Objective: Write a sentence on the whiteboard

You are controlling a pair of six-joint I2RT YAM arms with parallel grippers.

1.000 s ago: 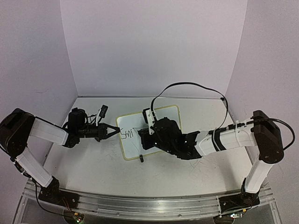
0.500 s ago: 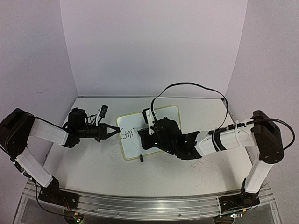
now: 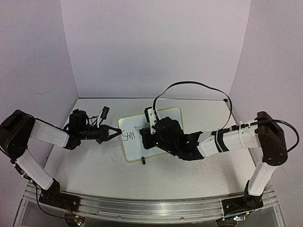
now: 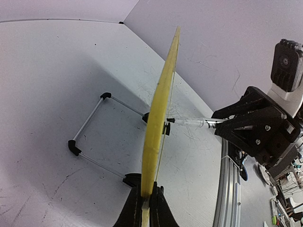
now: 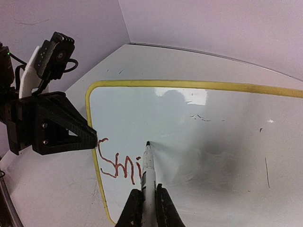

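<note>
- Midway across the table (image 3: 90,165), the whiteboard (image 3: 134,147) stands propped up, with the left gripper (image 3: 116,133) clamped shut on its left edge.
- The right gripper (image 5: 144,201) pinches a marker (image 5: 148,168), its tip touching the board just right of the sentence (image 5: 117,163), which reads "Smi".

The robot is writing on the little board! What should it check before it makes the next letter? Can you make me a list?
1. Board held steady: the left end effector is shut on the rim of the whiteboard. Ok.
2. Marker gripped: the right end effector is shut on it, tip pointing at the board. Ok.
3. Tip in the right spot: it sits just right of the letters, which read "Smi". Ok.
4. Tip really touching the board: cannot tell.
5. Room for more letters: the board to the right of the tip is bare except for a few faint marks. Ok.
</note>
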